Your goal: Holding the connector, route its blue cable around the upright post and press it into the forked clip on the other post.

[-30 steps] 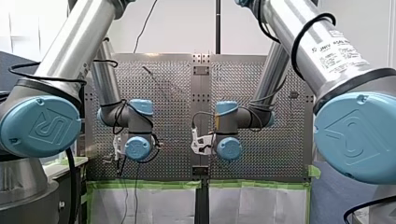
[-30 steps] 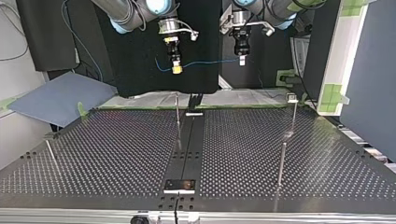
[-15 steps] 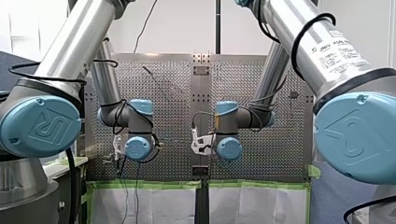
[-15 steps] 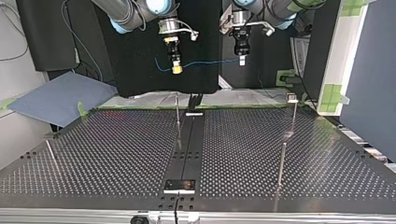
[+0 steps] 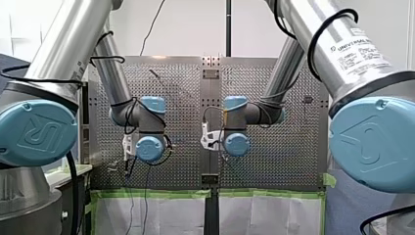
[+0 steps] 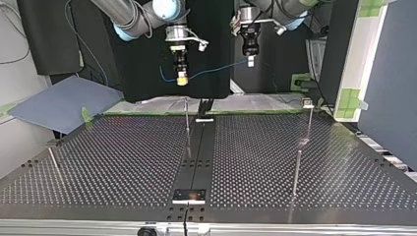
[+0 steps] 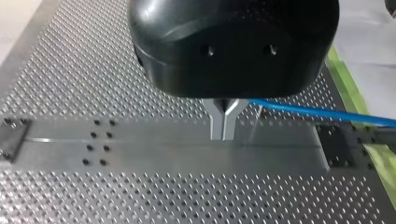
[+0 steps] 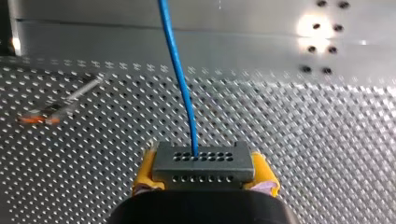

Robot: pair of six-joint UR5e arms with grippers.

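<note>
In the top view, L to R: our right gripper [image 6: 182,79], yellow pads clamped on the grey multi-hole connector [image 8: 203,161], hangs high above the far side of the perforated metal table [image 6: 123,157]. The thin blue cable [image 7: 317,112] runs roughly level across to our left gripper [image 6: 250,61], whose metal fingers are pinched shut on it. The thin upright metal post [image 6: 187,120] stands below, approx. under the connector. The post w/ what looks like the forked clip [image 6: 308,103] is further right, nearer the left gripper, so we judge the cable must come down & rightwards.

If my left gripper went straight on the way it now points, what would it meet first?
Probably the smooth metal strip down the middle of the table: my left gripper, jaws shut on the blue cable, points down at it with nothing between. How far is unclear.
</note>
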